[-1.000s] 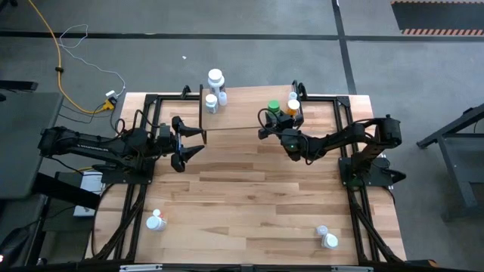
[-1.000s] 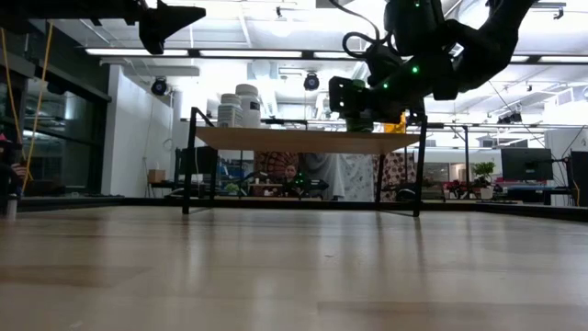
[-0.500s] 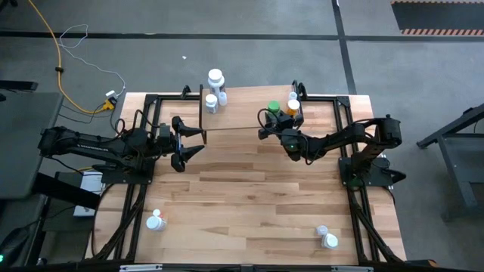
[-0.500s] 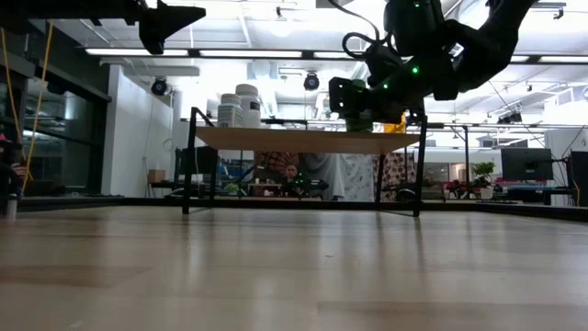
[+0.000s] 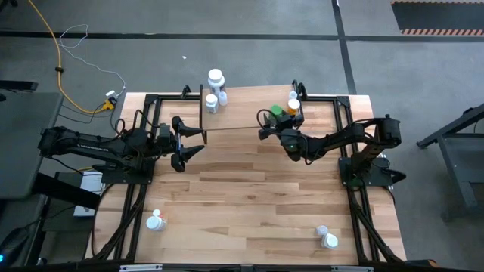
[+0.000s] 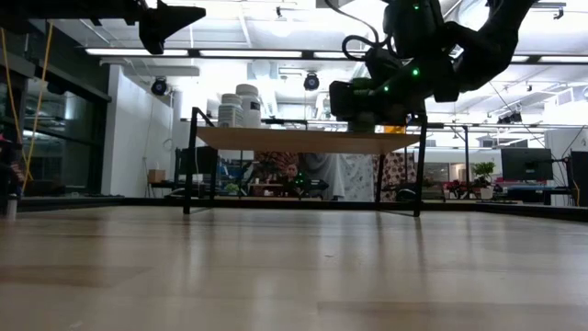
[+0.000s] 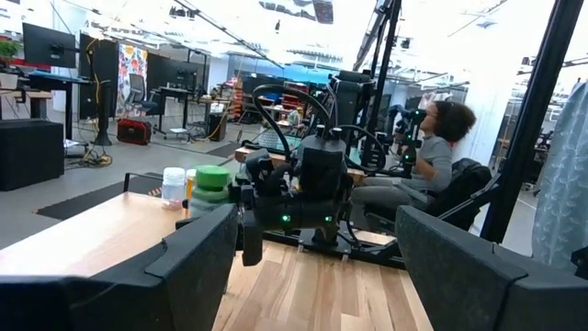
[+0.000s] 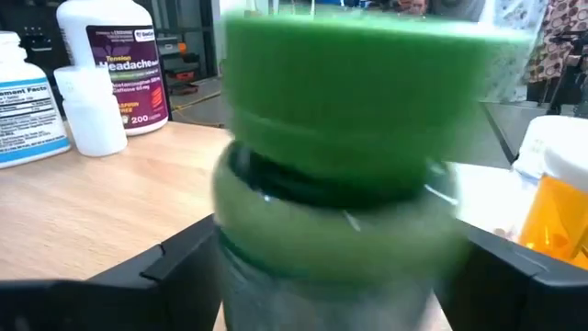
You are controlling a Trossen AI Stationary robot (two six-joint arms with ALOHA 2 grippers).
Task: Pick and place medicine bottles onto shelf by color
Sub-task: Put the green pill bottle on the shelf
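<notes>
The shelf (image 5: 242, 113) stands at the table's far side. Three white medicine bottles (image 5: 215, 91) stand at its left end, and an orange bottle (image 5: 293, 106) at its right end. Beside the orange one a green-capped bottle (image 5: 276, 111) stands upright on its base. My right gripper (image 5: 274, 118) is open, level with the green bottle (image 8: 349, 138), one finger on each side of it. To the shelf's left, my left gripper (image 5: 200, 140) hangs open and holds nothing. My right gripper comes level from the table's right side. Its fingers (image 8: 184, 262) stand close beside the green bottle's body (image 8: 276, 248). I cannot tell whether they touch it. The bottle stands upright on the shelf board (image 8: 110, 202).
A white bottle with a red top (image 5: 156, 221) lies near the table's front left. Two white bottles (image 5: 327, 238) are at the front right. Black frame legs (image 5: 132, 204) run along both table sides. A person sits in the room beyond the table (image 7: 441, 147).
In the low view my right gripper's fingers have spread apart around the green bottle, while the hand stayed where it was. The green bottle has shifted slightly on the shelf.
</notes>
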